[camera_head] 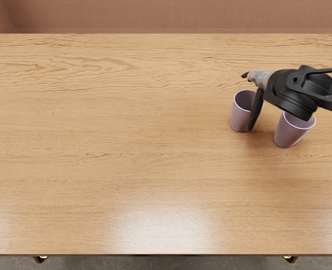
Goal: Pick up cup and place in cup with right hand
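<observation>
Two cups stand mouth up at the right of the counter (121, 146): the left cup (239, 119) and the right cup (287, 134). Note that both are pale purple, taper toward the base and have a light rim. You will find them near each other with bare wood between; the right cup sits slightly closer to the front edge.

Locate your right hand (259, 80) at the left cup. A dark part of it reaches down across that cup's right side, covering part of the rim. Hand state: you cannot tell from this view whether it is clenched, released or grasping the left cup.

Your right arm (317, 90), black, enters from the right edge of the view and passes over the right cup, covering the back of its rim.

Beyond the counter you see a reddish-brown wall (166, 16); below its front edge, a grey floor (166, 264).
</observation>
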You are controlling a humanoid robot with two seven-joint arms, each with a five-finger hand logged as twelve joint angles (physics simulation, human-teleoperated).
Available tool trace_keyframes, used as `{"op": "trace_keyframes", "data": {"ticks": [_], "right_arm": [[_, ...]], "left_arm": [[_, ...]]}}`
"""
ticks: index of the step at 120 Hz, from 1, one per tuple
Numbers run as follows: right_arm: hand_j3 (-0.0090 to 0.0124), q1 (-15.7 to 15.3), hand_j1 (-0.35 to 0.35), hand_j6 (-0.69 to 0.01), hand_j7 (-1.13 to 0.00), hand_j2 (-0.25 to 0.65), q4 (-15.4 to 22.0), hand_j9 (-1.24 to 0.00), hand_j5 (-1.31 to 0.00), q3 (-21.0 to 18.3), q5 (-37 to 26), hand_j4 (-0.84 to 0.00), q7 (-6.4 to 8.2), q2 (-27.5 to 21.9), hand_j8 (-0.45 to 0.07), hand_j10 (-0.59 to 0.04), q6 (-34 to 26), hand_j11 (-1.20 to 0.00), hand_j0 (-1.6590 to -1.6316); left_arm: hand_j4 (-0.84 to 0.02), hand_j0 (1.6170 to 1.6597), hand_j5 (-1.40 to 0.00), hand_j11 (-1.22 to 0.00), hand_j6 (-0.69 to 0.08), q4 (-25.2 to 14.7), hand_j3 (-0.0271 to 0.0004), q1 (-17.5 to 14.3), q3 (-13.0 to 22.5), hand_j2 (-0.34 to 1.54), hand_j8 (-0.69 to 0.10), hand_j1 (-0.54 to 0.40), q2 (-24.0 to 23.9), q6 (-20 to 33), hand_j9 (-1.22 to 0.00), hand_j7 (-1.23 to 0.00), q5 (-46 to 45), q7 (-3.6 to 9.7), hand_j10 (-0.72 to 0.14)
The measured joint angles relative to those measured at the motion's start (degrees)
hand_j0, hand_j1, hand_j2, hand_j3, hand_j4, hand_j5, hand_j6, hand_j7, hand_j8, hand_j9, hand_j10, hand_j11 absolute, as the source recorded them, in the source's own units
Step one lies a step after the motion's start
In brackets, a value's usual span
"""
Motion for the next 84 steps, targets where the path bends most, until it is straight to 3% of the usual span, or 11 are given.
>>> {"op": "trace_keyframes", "data": {"ticks": [30,53,84], "right_arm": [[0.0,-0.1,-0.29,-0.053,-0.06,-0.009,-2.4,-0.07,-0.07,-3.1,-0.2,-0.052,0.0,3.9,-0.052,-0.051,-2.2,-0.07,-1.6581],[0.0,-0.1,-0.227,-0.106,-0.13,-0.019,-3.2,-0.13,-0.13,-4.4,-0.2,-0.104,0.0,4.5,-0.105,-0.104,-2.6,-0.13,-1.6581],[0.0,-0.2,-0.194,-0.133,-0.17,-0.025,-3.4,-0.17,-0.17,-5.3,-0.2,-0.131,0.0,4.7,-0.132,-0.131,-2.7,-0.17,-1.6581]], "left_arm": [[-0.004,1.6581,0.0,0.0,-0.004,0.0,0.0,0.0,0.0,0.0,-0.004,0.344,0.0,0.0,0.0,0.0,0.0,0.0,-0.004],[-0.004,1.6581,0.0,0.0,-0.004,0.0,0.0,0.0,0.0,0.0,-0.004,0.344,0.0,0.0,0.0,0.0,0.0,0.0,-0.004],[-0.004,1.6581,0.0,0.0,-0.004,0.0,0.0,0.0,0.0,0.0,-0.004,0.344,0.0,0.0,0.0,0.0,0.0,0.0,-0.004]]}}
